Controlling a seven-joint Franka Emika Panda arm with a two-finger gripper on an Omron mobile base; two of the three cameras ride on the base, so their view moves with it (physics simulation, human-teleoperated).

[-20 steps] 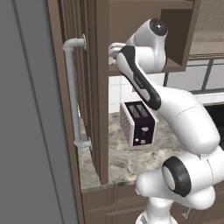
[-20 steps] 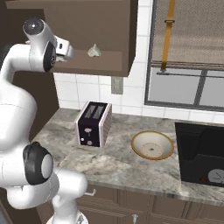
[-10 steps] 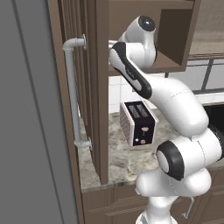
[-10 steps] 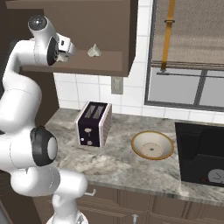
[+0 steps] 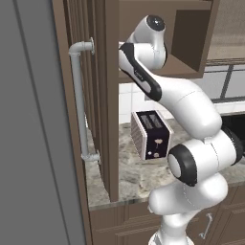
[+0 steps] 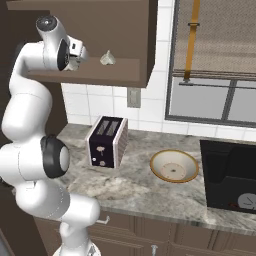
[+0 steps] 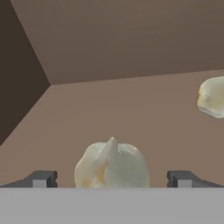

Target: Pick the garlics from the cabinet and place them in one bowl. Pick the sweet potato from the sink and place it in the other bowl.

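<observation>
In the hand view one garlic [image 7: 111, 164], an off-white bulb with a pointed tip, sits on the cabinet shelf [image 7: 131, 105] right between my open gripper's [image 7: 111, 179] two tips, which stand apart from it. A second garlic [image 7: 212, 97] lies further in, at the right edge. From the right base view my gripper [image 6: 80, 59] reaches into the dark brown cabinet [image 6: 125, 75], with a garlic [image 6: 106, 58] just to its right. The tan bowl [image 6: 174, 166] rests on the counter beside the black sink [image 6: 230, 172]. The sweet potato and the other bowl are out of view.
A toaster [image 6: 106, 141] stands on the granite counter [image 6: 145, 192] under the cabinet. The tall grey fridge [image 5: 33, 124] and a brown side panel [image 5: 107, 105] with a pipe handle close off the left. A window [image 6: 215, 95] is behind the sink.
The arm has pushed the hand a little deeper into the cabinet, towards the near garlic. The jaws have stayed open and the garlics have not moved.
</observation>
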